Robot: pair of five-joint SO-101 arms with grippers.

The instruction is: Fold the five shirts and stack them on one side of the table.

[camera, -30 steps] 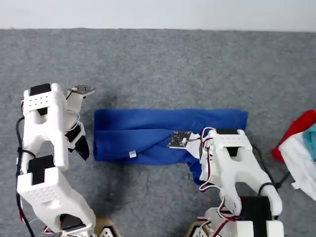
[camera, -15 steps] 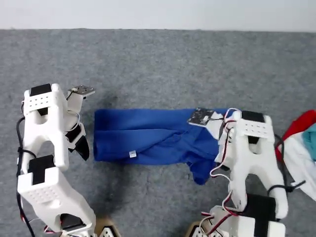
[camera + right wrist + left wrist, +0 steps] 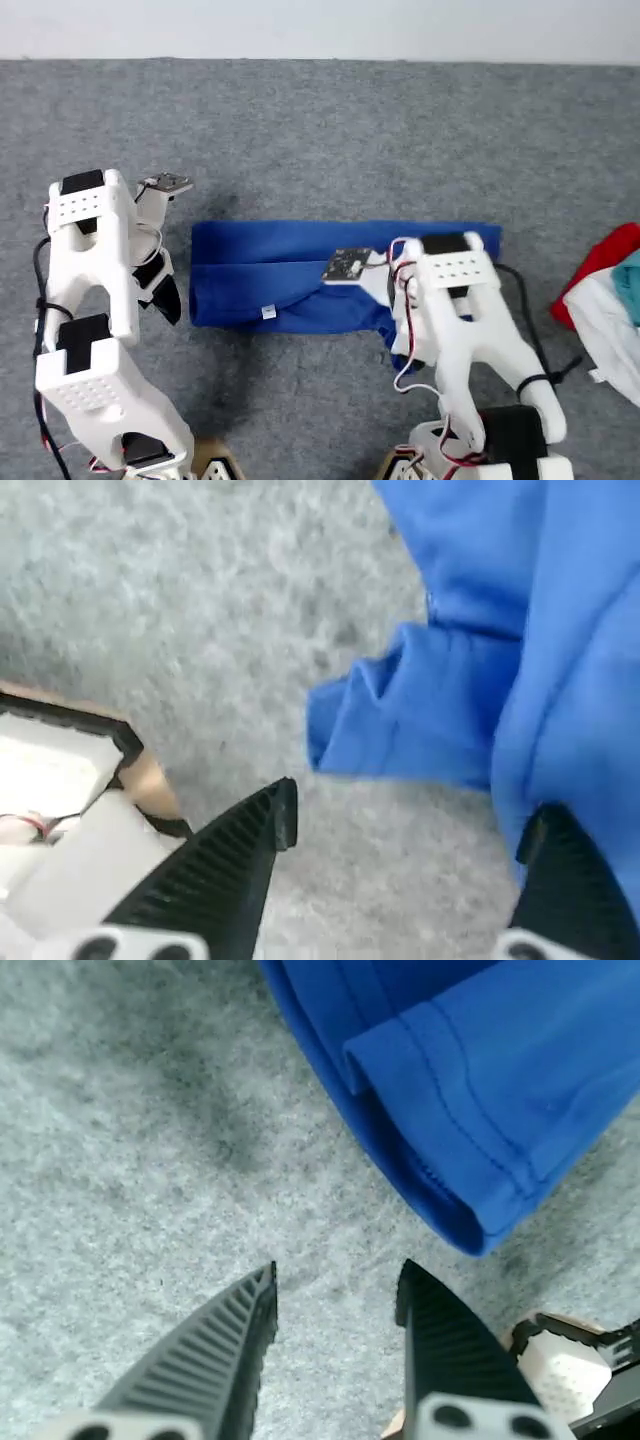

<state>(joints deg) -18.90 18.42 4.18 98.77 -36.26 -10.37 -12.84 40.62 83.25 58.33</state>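
A blue shirt [image 3: 300, 270], folded into a long strip, lies across the middle of the grey table. My left gripper [image 3: 337, 1275] stands open just off the strip's left end [image 3: 450, 1110], and nothing is between its fingers; from above it shows at the left [image 3: 165, 295]. My right arm [image 3: 450, 300] hangs over the strip's right part. The right gripper [image 3: 415, 805] is open wide above a loose sleeve flap [image 3: 420, 720] that sticks out from the near edge. One finger [image 3: 240, 850] is over bare table, the other [image 3: 560, 870] over blue cloth.
A pile of red, teal and white shirts [image 3: 610, 290] lies at the table's right edge. Bare grey surface [image 3: 330, 130] stretches behind the blue strip. The arms' bases stand at the near edge.
My right arm swung out toward the shirt's right end, then came back left over its right part. The left arm and the shirt's left end have not moved.
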